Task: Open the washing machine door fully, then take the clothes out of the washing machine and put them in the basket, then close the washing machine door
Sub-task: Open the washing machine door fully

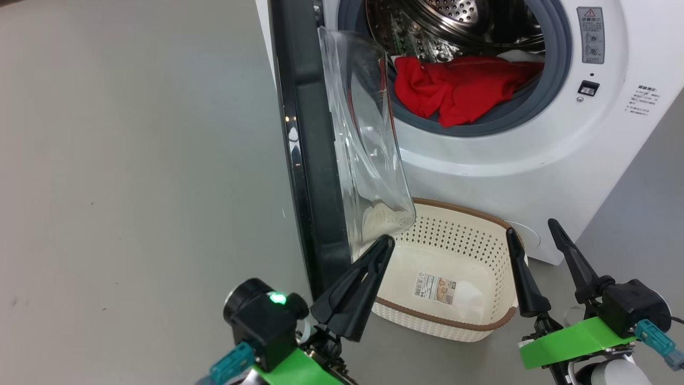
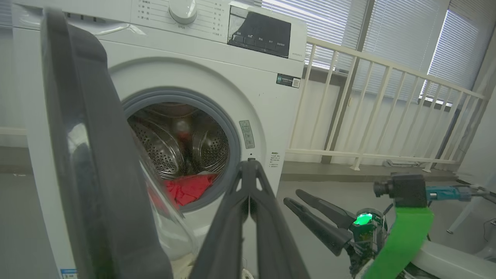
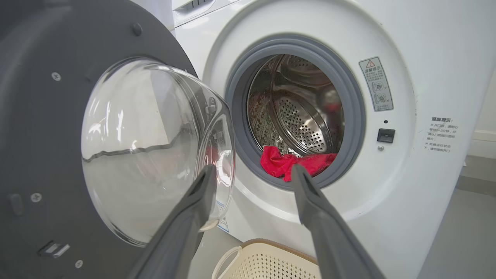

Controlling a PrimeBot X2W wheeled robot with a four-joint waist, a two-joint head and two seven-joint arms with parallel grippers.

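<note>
Plain grey floor (image 1: 133,160). White railing (image 2: 387,66) at rm's edge, slatted blinds (image 2: 457,46) behind it, daylight coming thru.

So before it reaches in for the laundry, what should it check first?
1. Washing machine door swung aside from the drum: ok.
2. Red clothes lying at the drum's front edge, reachable: ok.
3. Basket in front of the washing machine, no clothes in it: ok.
4. Right jaws open and empty: ok.
5. Left jaws shut, clear of the door glass: cannot tell.
</note>
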